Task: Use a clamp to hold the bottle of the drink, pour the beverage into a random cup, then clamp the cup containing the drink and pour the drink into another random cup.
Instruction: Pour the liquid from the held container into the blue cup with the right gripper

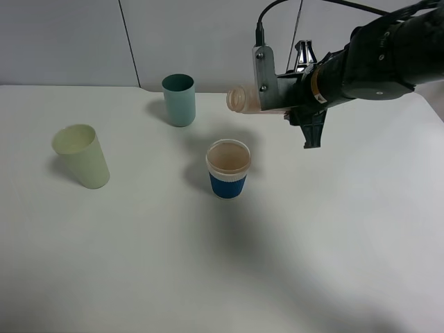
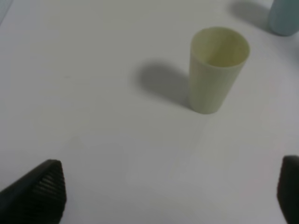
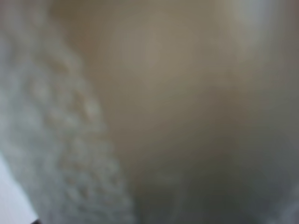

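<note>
Right fingers (image 1: 262,69) pinch bottle (image 1: 240,98), tipped sideways, toward tabletop (image 1: 312,243) far edge; blue-banded cup (image 1: 227,184) holds beige beverage (image 1: 228,158); left fingers (image 2: 44,189) spread.

Right arm (image 1: 388,59) raised, right fingers (image 1: 263,73) clamped, left fingers (image 2: 39,191) parted

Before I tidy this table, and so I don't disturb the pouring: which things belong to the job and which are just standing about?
In the job:
right gripper, shut on the tipped bottle
short blue-banded cup holding the beige beverage
teal tumbler, probably the cup to fill next

Just standing about:
pale green tumbler, empty, off to the left
</note>
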